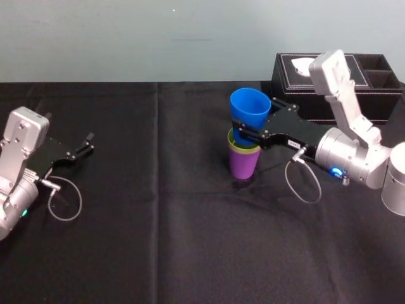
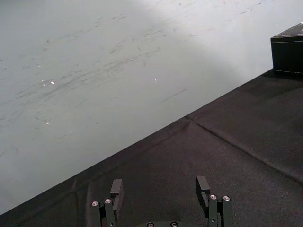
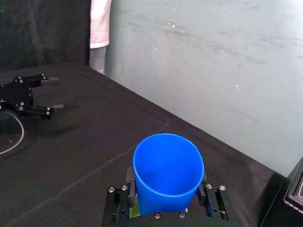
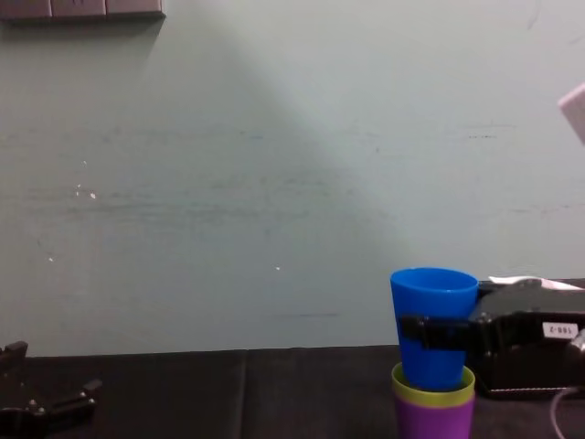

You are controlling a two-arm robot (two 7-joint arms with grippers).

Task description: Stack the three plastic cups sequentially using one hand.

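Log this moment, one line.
right tool: shut on blue cup | blue partly in yellow-green cup in purple cup | left tool: open, parked

Head above, chest low, sharing blue cup (image 1: pixel 250 106)

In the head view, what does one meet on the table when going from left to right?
The left gripper, open → stack of three plastic cups, its blue cup gripped by the right gripper → black tissue box.

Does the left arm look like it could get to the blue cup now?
Probably, but awkwardly: only black cloth lies between the left tool and the blue cup. The right tool is clamped around that cup, though, so little of it is free to grab.
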